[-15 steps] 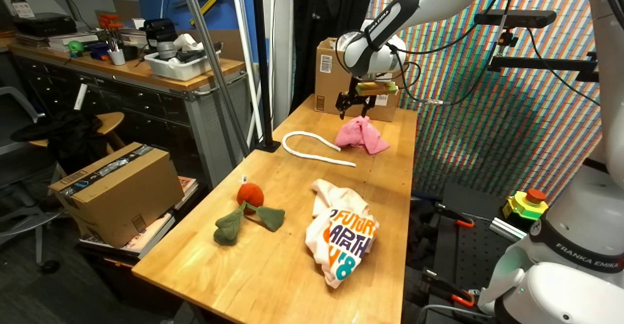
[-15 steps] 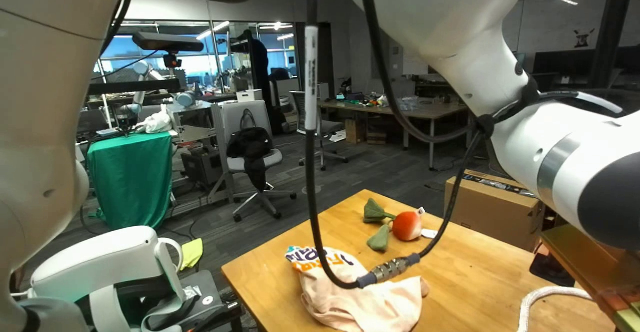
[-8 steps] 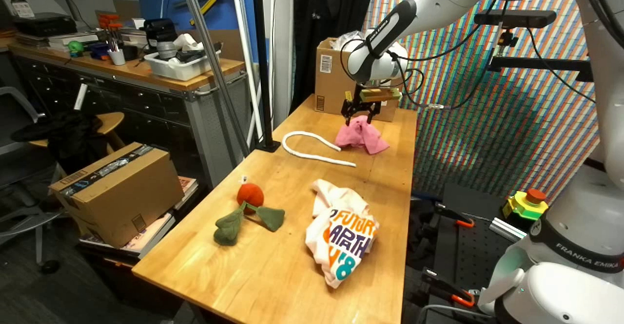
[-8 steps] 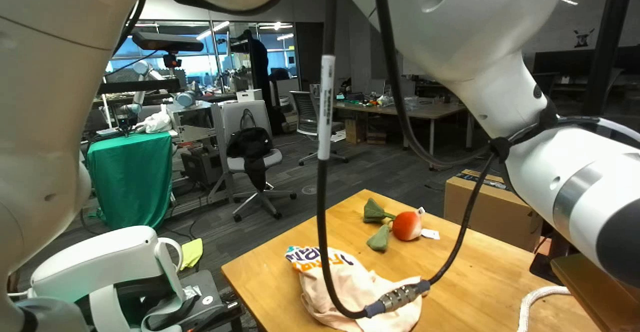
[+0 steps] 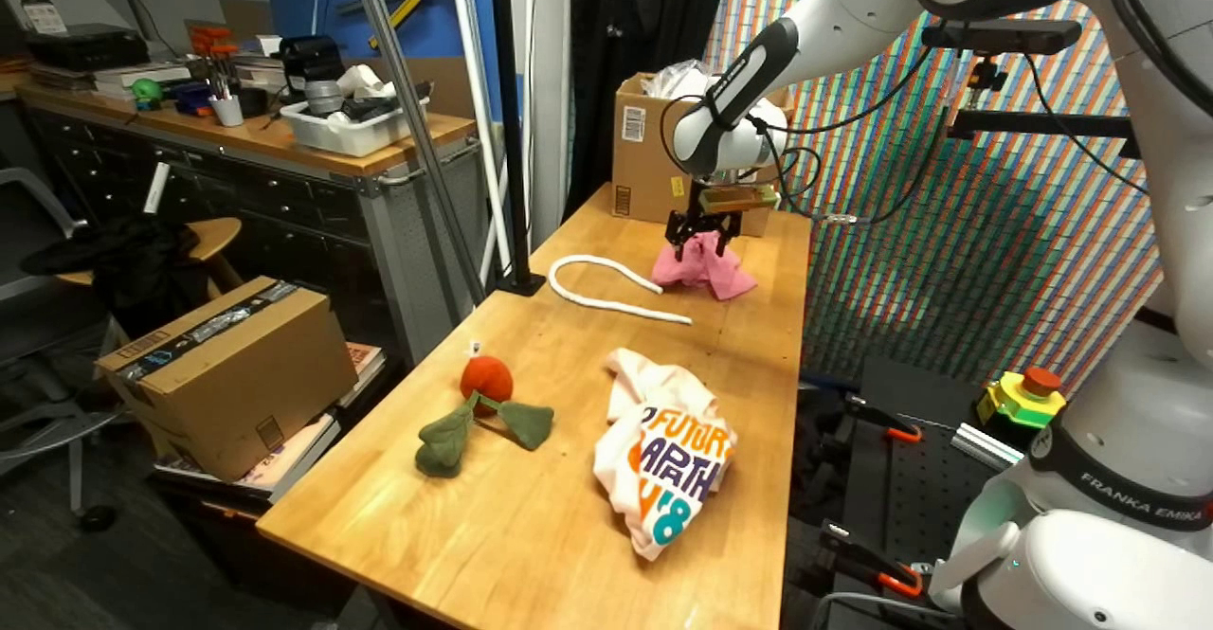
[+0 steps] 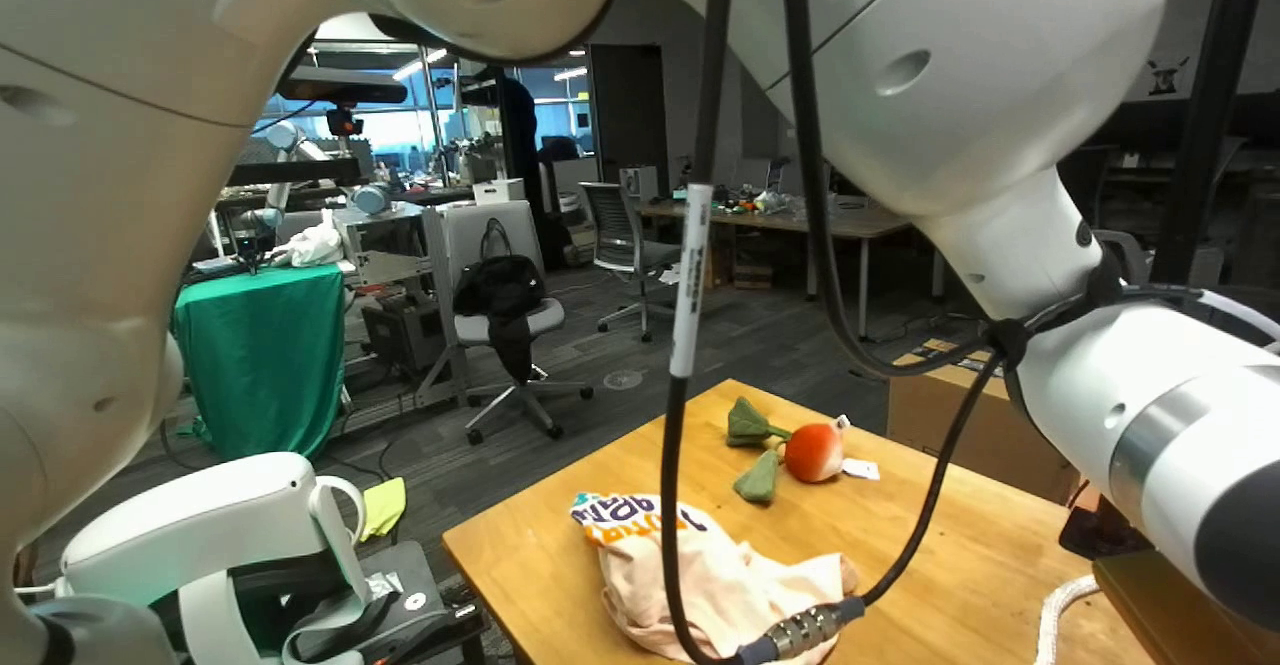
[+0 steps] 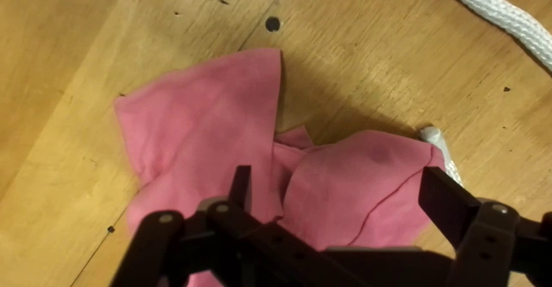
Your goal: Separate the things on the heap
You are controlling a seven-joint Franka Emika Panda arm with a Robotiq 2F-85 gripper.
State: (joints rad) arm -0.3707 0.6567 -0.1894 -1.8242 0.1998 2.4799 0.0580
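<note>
You have the tool (image 7: 336, 187) pointing down at the pink cloth (image 7: 233, 136), its fingers spread wide, with pink folds showing in the gap; whether either tip touches the fabric, you cannot tell. In your wrist view one finger is over the body of the cloth, the other over its edge. The pink cloth sits crumpled on the table (image 5: 531, 516), towards the end where a box (image 5: 640, 171) stands, one flap laid out flatter. The rope (image 5: 606, 304): white, in a long bend, both ends toward the pink cloth. You can see one end right at the cloth's edge, partly behind a finger; contact there unclear. The toy (image 5: 486, 379): red, two green leaves, near a long edge, well apart from the tool; in an exterior view you also see a white tag (image 6: 860, 468) beside it. The printed cloth (image 5: 668, 464): pale, bunched, with orange, purple and teal lettering, near the toy, bare wood between. You have both in both exterior views. In an exterior view a black cable (image 6: 669, 505) hangs in front of the printed cloth, covering a strip of it.
</note>
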